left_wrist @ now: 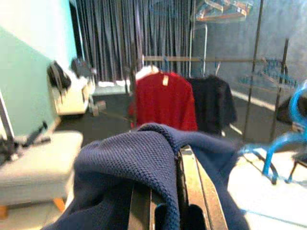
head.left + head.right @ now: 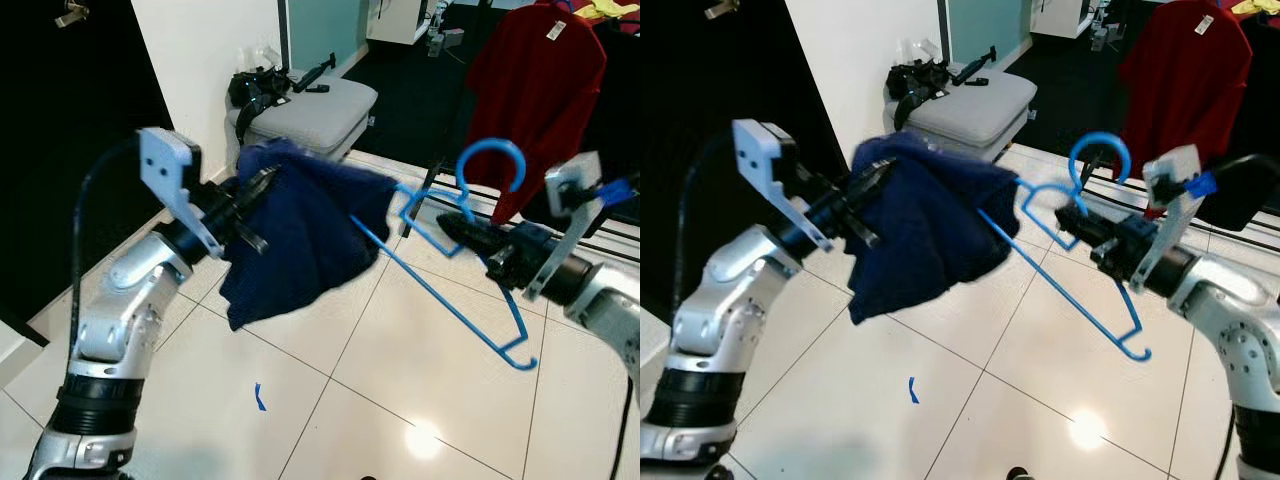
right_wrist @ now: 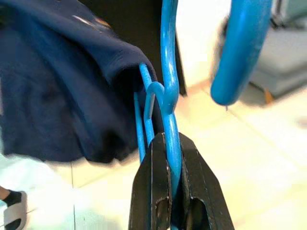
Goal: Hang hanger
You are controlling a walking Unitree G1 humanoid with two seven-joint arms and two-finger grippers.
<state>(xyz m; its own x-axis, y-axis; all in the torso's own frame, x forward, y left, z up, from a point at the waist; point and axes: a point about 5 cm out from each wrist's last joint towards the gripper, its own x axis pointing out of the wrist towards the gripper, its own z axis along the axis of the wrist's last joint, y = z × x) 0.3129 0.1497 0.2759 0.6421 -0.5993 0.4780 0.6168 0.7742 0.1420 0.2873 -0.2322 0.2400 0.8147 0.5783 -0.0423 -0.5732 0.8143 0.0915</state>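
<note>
My right pincer (image 2: 455,228) is clenched on the blue plastic hanger (image 2: 455,300) at its neck, just below the hook; my left pincer (image 2: 262,192) is clenched on the navy knit sweater (image 2: 300,235) draped over one hanger arm. Both are held up over the tiled floor (image 2: 330,400), the clothes rack (image 1: 206,60) well apart. I judge the hanger light, stiff and slippery; the neck is the right hold. The sweater is soft, limp and may slide off

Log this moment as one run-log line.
left gripper: shut on navy garment | right gripper: shut on blue hanger | garment half on hanger | rail not reached
</note>
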